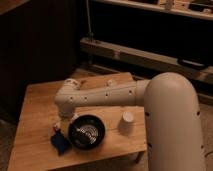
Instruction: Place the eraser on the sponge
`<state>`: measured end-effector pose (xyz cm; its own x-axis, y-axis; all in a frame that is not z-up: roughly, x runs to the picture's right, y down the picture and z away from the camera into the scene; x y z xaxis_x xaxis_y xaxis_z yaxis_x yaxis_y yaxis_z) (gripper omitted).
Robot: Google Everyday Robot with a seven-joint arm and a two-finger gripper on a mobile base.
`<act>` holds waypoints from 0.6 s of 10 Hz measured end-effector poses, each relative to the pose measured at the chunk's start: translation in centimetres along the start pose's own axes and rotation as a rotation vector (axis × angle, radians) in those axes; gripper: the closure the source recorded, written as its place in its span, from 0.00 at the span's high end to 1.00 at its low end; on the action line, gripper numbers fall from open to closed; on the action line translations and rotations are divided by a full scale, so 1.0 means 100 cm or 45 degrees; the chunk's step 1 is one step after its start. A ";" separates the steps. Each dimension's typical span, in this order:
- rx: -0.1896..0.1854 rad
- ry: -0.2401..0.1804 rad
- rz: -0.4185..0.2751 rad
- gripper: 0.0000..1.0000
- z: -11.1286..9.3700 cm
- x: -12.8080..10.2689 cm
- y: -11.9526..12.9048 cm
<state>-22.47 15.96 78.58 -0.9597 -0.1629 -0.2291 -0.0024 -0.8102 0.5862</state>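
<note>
Seeing the white arm's gripper (63, 121) low near the wooden worktop's (35, 107) front-left corner, grip state impossible to tell, beside the small whitish rectangular eraser (56, 128), just behind the flat dark blue sponge (60, 143) next to the round black bowl (86, 131).

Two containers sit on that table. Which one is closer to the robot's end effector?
The round black bowl. The end effector hangs just beside its left rim, near the blue sponge; the white cup stands farther right.
</note>
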 end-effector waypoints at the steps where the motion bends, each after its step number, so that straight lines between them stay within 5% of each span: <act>1: 0.008 0.015 -0.016 0.80 0.003 0.004 0.001; 6: 0.009 0.018 -0.026 0.80 0.023 0.020 0.001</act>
<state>-25.06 16.81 79.96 -0.9553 -0.1542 -0.2521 -0.0241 -0.8096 0.5865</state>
